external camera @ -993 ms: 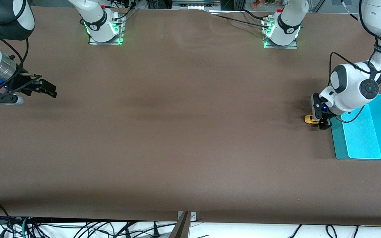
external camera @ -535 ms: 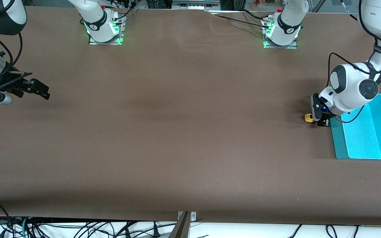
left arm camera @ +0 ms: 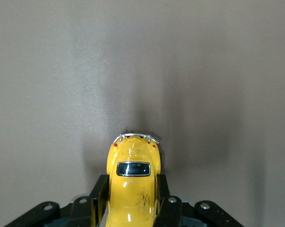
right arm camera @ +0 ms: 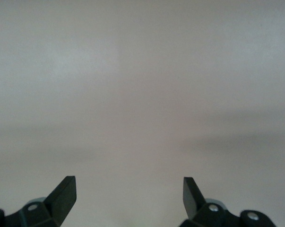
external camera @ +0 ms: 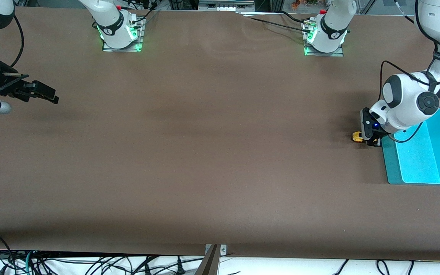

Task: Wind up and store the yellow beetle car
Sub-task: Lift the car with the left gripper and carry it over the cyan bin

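The yellow beetle car (external camera: 357, 136) sits low at the brown table beside the cyan bin (external camera: 420, 152), at the left arm's end. My left gripper (external camera: 369, 140) is shut on the car; in the left wrist view the car (left arm camera: 133, 182) is clamped between the two black fingers (left arm camera: 99, 194), its rounded end and dark window pointing away from the wrist. My right gripper (external camera: 48, 95) is open and empty above the table at the right arm's end; in the right wrist view (right arm camera: 129, 189) its fingertips stand wide apart over bare table.
The cyan bin is a shallow open tray with a sloped wall toward the car. The two arm bases (external camera: 120, 32) (external camera: 325, 36) stand at the table edge farthest from the front camera. Cables hang below the nearest edge.
My right gripper has drawn back toward the right arm's end of the table and up. My left gripper and the car have stayed almost in place beside the bin.
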`<state>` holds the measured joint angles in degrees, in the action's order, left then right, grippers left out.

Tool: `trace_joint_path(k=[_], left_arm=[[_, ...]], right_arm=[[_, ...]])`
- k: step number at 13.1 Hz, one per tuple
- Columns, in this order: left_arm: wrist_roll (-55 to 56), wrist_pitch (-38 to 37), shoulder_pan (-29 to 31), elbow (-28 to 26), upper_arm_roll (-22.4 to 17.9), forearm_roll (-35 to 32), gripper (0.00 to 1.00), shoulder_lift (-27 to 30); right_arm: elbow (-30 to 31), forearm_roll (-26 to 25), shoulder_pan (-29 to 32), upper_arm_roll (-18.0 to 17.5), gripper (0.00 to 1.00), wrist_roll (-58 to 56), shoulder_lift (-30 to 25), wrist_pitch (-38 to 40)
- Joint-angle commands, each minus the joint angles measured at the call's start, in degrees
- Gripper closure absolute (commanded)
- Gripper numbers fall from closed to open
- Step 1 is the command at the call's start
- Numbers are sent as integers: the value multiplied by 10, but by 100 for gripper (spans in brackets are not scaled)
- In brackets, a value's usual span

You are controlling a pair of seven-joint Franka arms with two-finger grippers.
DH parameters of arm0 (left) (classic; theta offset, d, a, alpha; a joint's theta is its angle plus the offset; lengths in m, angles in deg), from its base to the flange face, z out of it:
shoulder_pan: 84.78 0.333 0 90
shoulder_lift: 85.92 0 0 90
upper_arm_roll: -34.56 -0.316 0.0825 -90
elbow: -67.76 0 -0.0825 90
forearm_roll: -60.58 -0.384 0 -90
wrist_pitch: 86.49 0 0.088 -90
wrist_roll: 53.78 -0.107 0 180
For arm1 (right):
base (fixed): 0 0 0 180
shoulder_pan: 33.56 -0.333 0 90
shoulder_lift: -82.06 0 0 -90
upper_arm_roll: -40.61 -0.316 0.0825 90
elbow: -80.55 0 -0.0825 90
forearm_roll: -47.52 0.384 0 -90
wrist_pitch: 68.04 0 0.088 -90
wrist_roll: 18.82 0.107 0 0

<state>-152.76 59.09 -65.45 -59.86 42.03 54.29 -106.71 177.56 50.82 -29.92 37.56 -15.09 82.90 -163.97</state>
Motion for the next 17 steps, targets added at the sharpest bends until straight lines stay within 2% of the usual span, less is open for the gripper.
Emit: trace_joint_path(k=[1,7,9,12,15,17], left_arm=[[-9,-94,-3,41,10,29,71,34],[-15,-326,-3,206,31,37,70,55],[-29,-373,4,246,24,30,70,55],[-123,-370,56,267,14,29,69,43],[-178,-360,109,301,14,20,69,-4],[-181,-338,121,320,14,1,69,-41]], right_arm=[[-38,0,8,-1,0,-11,19,21],[-53,-3,18,2,0,-36,30,34],[-53,-34,12,-2,0,-31,32,32],[-53,-42,12,-3,0,-36,32,30],[-53,-39,12,-4,0,-36,32,30],[-53,-39,12,-3,0,-36,32,31]])
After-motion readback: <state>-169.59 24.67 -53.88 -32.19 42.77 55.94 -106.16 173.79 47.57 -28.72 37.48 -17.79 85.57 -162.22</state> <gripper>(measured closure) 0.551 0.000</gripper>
